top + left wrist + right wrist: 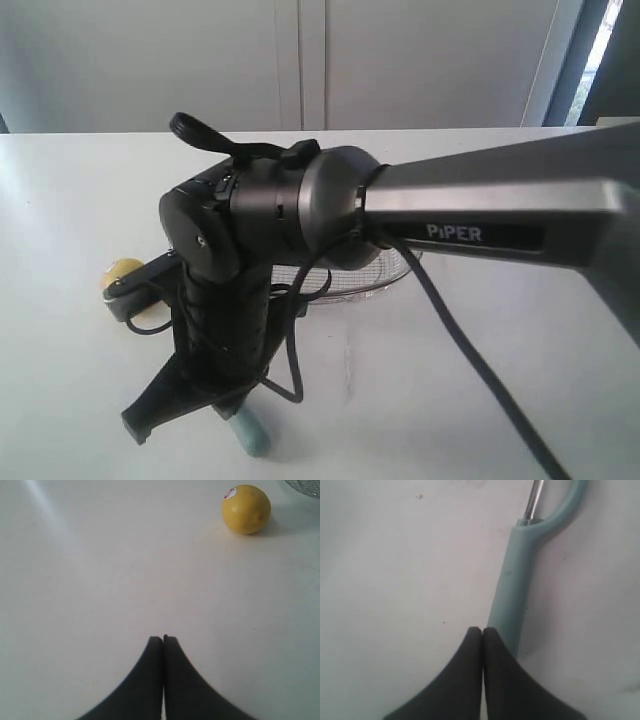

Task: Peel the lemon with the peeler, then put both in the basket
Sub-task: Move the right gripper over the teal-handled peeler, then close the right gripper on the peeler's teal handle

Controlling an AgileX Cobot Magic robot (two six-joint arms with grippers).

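While the left gripper's (163,639) fingers are pressed together with nothing between them, the lemon (246,509) sits on the white table (100,580) near the basket (306,485), a red-and-white sticker on its skin. The right gripper (482,630), fingers likewise together and empty, hangs at the end of the peeler's (515,590) teal handle, which lies flat, apart from the basket.
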